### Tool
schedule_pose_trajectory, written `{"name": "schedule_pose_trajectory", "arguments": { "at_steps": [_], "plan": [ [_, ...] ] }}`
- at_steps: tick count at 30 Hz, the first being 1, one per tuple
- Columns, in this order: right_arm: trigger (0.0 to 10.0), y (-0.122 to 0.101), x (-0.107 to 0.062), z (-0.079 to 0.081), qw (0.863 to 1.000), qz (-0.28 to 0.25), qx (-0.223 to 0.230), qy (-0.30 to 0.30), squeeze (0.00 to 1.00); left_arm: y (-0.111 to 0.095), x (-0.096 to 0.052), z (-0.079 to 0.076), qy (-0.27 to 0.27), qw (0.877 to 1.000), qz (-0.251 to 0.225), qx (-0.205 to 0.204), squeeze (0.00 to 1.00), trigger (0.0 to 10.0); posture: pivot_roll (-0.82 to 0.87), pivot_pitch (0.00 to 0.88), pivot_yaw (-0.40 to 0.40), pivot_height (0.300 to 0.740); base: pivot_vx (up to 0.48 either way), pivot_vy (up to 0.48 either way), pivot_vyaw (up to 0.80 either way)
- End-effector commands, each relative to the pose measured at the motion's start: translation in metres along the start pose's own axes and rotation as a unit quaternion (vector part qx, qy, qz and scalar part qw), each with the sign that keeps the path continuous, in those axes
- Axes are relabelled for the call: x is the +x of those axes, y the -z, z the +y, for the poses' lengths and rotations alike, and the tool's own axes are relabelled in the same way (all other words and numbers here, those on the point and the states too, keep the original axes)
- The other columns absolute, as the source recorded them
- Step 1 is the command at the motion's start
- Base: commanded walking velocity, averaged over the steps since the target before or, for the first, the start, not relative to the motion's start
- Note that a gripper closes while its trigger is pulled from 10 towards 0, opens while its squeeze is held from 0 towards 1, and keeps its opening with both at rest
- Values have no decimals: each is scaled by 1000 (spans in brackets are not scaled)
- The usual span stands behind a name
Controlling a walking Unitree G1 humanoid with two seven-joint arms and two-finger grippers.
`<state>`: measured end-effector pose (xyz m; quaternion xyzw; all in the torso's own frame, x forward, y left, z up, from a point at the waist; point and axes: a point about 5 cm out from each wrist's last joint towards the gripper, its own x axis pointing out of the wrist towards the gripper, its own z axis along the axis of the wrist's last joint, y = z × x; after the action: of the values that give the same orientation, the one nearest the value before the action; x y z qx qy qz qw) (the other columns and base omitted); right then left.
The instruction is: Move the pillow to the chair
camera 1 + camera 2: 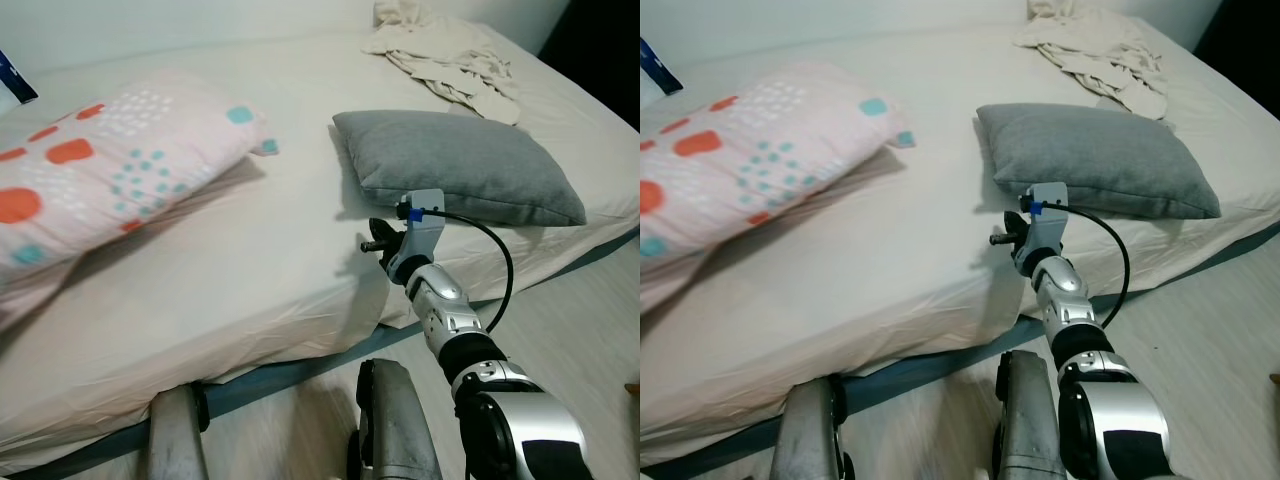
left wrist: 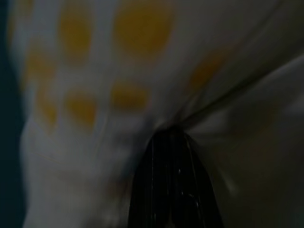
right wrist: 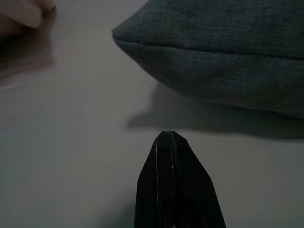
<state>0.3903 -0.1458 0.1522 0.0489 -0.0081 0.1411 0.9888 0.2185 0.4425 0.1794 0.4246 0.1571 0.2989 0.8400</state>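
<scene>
Pillow (image 1: 460, 165), grey, lies flat, long axis crosswise, just beyond the right tool (image 3: 167, 135), whose fingers are closed on nothing.

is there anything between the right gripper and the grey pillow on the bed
Nothing visible. The right gripper, fingers together, hovers over bare sheet just short of the grey pillow. Its near edge faces the fingertips across an open gap.
</scene>
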Motion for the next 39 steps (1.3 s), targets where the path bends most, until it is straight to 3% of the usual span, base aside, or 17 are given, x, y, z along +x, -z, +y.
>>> {"name": "schedule_pose_trajectory", "arguments": {
  "at_steps": [1,6,7,8,9,11,12,13,16,19,22,30,32,35,37,38,39],
  "plan": [
    [10000,2,-2,-1,1000,-1,0,0,0,20,-1,25,-56,997,44,-5,0,0,123,222,-65,542,0,0,0],
    [10000,3,-3,-1,1000,1,2,-2,0,21,1,47,-126,988,49,-78,0,0,121,221,-66,542,0,0,0],
    [10000,4,-3,-1,1000,3,8,-3,0,12,2,44,-128,984,28,-116,0,7333,119,223,-68,542,0,0,0],
    [10000,4,-3,-1,1000,3,8,-3,0,12,2,44,-128,984,28,-116,0,7333,119,223,-68,542,0,0,0],
    [10000,4,-2,1,1000,5,22,-6,0,-4,4,36,-118,976,-13,-180,0,10000,118,224,-69,542,0,0,0],
    [10000,4,0,5,999,7,39,-13,0,-33,4,27,-99,947,-92,-291,0,10000,113,227,-70,542,0,0,0],
    [10000,4,0,5,999,7,39,-13,0,-33,4,27,-99,947,-92,-291,0,10000,113,227,-70,542,0,0,0],
    [10000,3,2,8,999,8,41,-21,0,-52,3,33,-114,912,-147,-365,0,10000,107,230,-70,542,0,0,0],
    [10000,3,2,10,999,9,40,-24,0,-57,2,37,-127,900,-163,-384,0,10000,105,229,-69,542,0,0,0],
    [10000,2,4,16,998,7,37,-41,0,-58,-2,75,-258,852,-186,-416,0,10000,101,231,-63,542,0,0,0],
    [10000,2,4,19,998,5,35,-48,0,-56,-7,93,-312,833,-192,-415,0,10000,100,233,-61,542,0,0,0],
    [10000,2,4,21,998,8,24,-57,0,-67,-13,102,-319,842,-233,-369,0,10000,98,231,-61,542,0,0,0],
    [10000,1,4,21,998,6,21,-59,0,-63,-15,112,-352,832,-226,-364,0,10000,97,231,-59,542,0,0,0],
    [10000,0,4,20,998,6,19,-60,0,-69,-10,111,-314,832,-235,-392,0,10000,101,234,-60,542,0,0,0],
    [10000,1,4,20,998,9,18,-61,0,-79,-4,100,-254,836,-249,-417,0,10000,104,237,-63,542,0,0,0],
    [10000,2,4,19,998,13,17,-62,0,-93,1,82,-177,844,-264,-433,0,10000,108,240,-65,542,0,0,0],
    [10000,2,4,19,998,13,17,-62,0,-93,1,82,-177,844,-264,-433,0,10000,108,240,-65,542,0,0,0]
  ]
}}
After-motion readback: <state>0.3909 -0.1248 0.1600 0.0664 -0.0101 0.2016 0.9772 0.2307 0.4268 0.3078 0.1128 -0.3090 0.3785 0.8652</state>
